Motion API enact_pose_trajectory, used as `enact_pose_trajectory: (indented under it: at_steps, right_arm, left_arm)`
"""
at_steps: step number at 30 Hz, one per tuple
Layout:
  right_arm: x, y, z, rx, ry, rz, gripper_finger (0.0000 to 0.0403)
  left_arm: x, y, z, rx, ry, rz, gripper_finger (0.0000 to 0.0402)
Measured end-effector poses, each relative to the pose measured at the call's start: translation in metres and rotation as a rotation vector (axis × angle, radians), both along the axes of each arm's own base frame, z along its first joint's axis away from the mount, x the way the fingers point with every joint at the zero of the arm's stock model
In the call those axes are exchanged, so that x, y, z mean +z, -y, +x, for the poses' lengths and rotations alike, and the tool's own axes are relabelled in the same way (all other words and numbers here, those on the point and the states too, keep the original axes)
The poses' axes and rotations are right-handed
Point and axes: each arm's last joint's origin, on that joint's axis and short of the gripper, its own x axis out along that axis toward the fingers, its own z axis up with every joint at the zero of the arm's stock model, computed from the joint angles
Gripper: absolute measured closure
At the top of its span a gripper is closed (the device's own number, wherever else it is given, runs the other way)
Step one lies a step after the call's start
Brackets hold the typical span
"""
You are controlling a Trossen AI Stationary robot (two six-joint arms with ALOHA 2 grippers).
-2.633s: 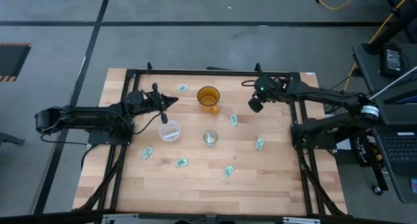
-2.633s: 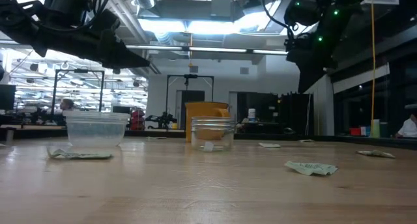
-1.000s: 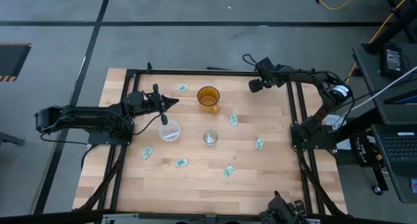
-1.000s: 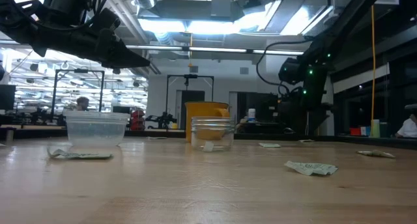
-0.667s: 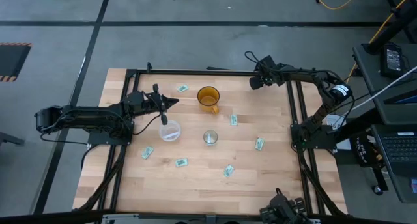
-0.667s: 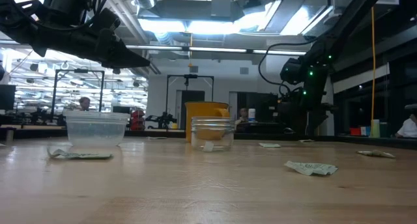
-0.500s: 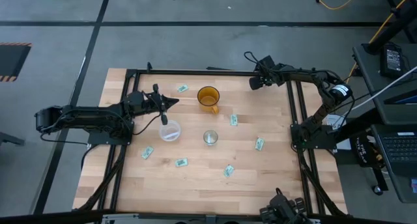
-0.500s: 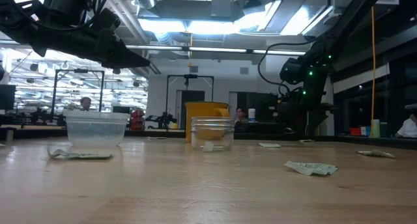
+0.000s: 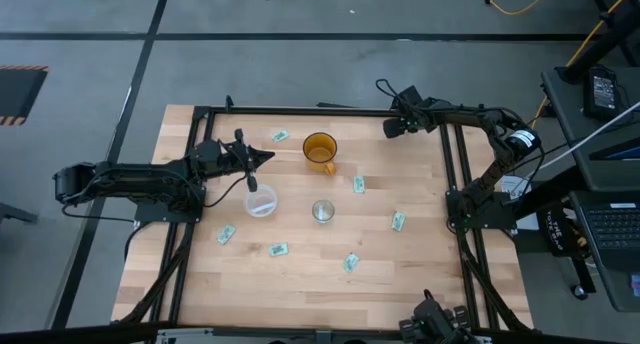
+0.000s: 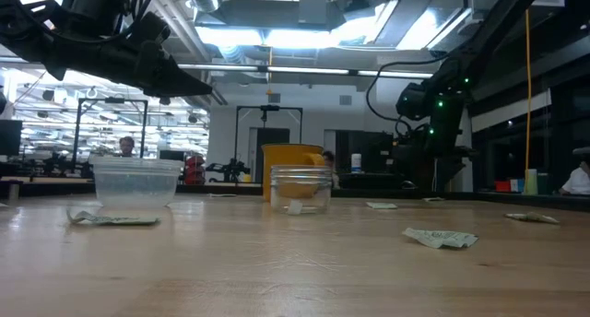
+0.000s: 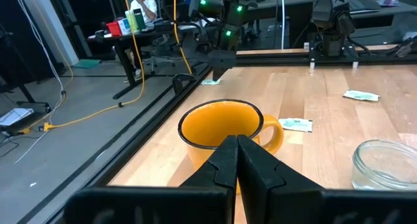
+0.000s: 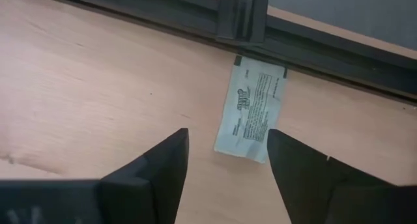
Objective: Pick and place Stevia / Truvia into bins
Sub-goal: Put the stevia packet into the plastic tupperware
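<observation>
Right wrist view shows the right gripper [image 12: 225,160] spread wide, its two dark fingers [image 12: 153,165] standing either side of a pale green Truvia sachet [image 12: 251,111] that lies flat on the wooden table [image 12: 98,87] just ahead of them, one short end touching the black frame rail [image 12: 339,45]. The wide spread looks chosen to clear the packet's width before a descent, and the rail so close behind leaves little room for the far side of a grasp.

Farther out from that gripper, in the high view, more sachets lie scattered: one beside the amber mug [image 9: 320,150], others [image 9: 399,221] nearer the front edge. Beyond them stand the bins, a small glass jar [image 9: 322,211] and a clear plastic cup [image 9: 261,203], well apart from the right gripper, so a carry across the table would follow any pick.

Farthest off, the left gripper [image 11: 237,160] hangs above the table with fingers pressed together and nothing between them, pointing at the mug, apparently waiting.
</observation>
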Motion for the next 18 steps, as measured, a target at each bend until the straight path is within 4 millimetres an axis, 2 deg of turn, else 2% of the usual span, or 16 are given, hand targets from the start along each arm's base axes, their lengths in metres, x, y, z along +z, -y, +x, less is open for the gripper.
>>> enact_pose_trajectory:
  at_steps: [8, 14, 18]
  right_arm:
    - [-0.003, 0.001, 0.0, 0.0, -0.017, 0.024, 0.021]
    - [-0.001, 0.009, 0.006, 0.003, -0.07, 0.091, 0.021]
    - [0.002, 0.015, 0.01, -0.005, -0.086, 0.072, 0.021]
  left_arm:
    - [0.0, 0.0, 0.0, 0.0, 0.001, -0.001, 0.0398]
    - [0.0, 0.0, 0.0, 0.0, 0.001, -0.001, 0.0398]
    - [0.0, 0.0, 0.0, 0.0, 0.001, -0.001, 0.0398]
